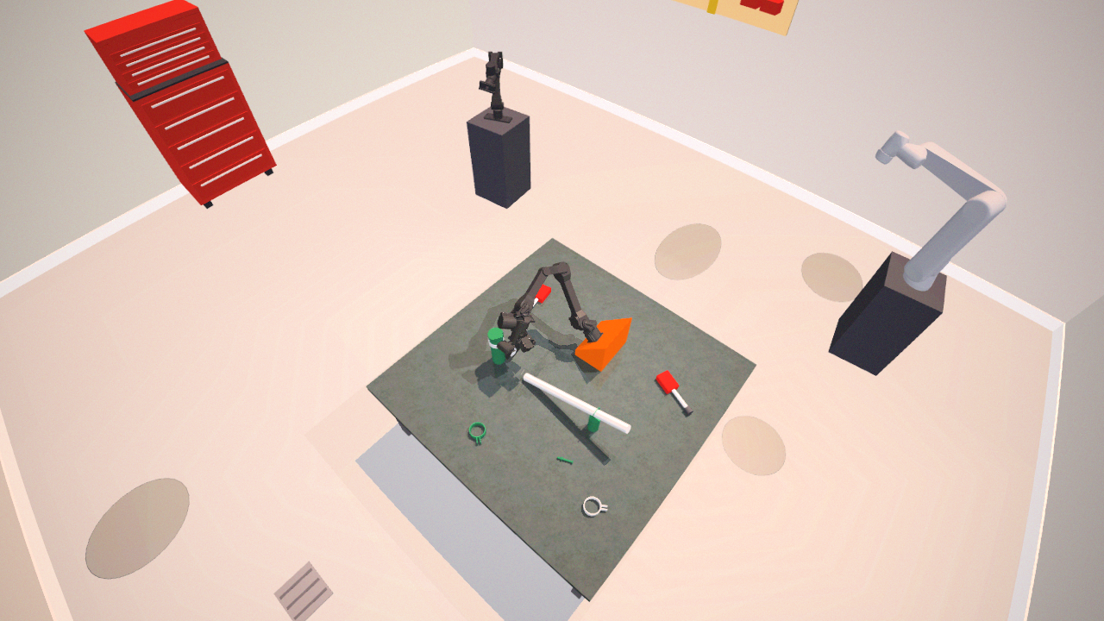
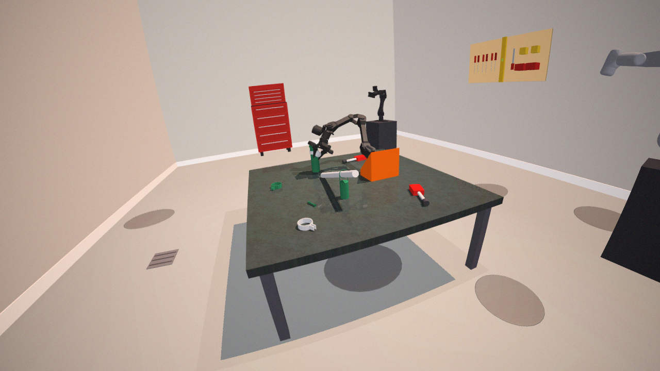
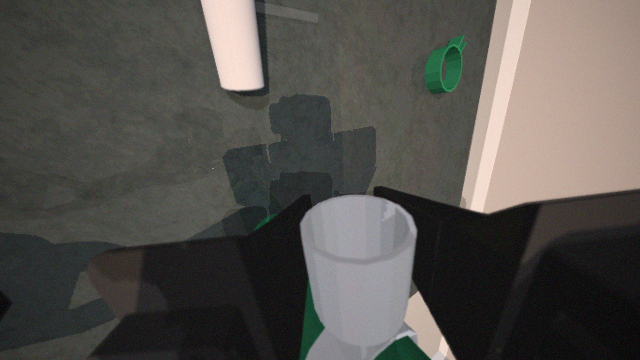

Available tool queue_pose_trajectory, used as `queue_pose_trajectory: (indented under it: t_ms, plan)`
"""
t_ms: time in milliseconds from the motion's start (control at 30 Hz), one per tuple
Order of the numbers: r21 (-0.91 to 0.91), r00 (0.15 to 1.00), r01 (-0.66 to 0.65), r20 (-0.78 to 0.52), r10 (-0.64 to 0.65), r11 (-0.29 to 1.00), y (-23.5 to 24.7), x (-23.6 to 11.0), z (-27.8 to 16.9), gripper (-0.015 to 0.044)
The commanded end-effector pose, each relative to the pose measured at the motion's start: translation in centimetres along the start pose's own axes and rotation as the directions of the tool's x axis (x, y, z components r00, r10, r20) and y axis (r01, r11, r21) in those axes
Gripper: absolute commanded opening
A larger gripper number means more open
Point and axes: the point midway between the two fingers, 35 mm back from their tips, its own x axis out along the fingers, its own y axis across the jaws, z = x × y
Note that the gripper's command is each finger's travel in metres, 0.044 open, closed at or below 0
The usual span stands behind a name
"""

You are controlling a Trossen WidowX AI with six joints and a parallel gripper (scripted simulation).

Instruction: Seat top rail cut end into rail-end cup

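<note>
My gripper (image 3: 342, 198) (image 1: 511, 340) (image 2: 317, 150) is shut on the grey rail-end cup (image 3: 358, 270), one black finger on each side of it. The cup hangs on the big green post (image 1: 498, 354) (image 2: 315, 164) (image 3: 312, 327), near its top. The white top rail (image 1: 574, 400) (image 2: 339, 174) (image 3: 232, 45) passes through the loop cap on the small green post (image 1: 592, 423) (image 2: 344, 189). The rail's cut end points toward the cup with a gap between them. I cannot make out the brace band itself.
On the table (image 1: 694, 347) (image 2: 438, 203) are an orange wedge block (image 1: 605, 343) (image 2: 380, 165), a red-headed tool (image 1: 671, 388) (image 2: 417, 191), a loose green ring (image 1: 480, 436) (image 2: 276, 185) (image 3: 440, 67), a white ring (image 1: 592, 506) (image 2: 306, 225) and a small green bolt (image 1: 564, 461) (image 2: 311, 203).
</note>
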Motion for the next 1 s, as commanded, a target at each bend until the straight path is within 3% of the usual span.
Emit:
queue_pose_trajectory:
  t_ms: [0, 567, 967]
  plan:
    - [-0.001, 1.000, 0.000, 0.000, 0.000, 1.000, 0.0, 0.0, 0.0, 0.0000]
    - [-0.002, 1.000, -0.003, 0.009, 0.003, 1.000, -0.7, -1.1, 1.4, 0.0440]
    - [-0.010, 1.000, -0.001, 0.012, 0.001, 1.000, -1.9, -3.4, 4.1, 0.0440]
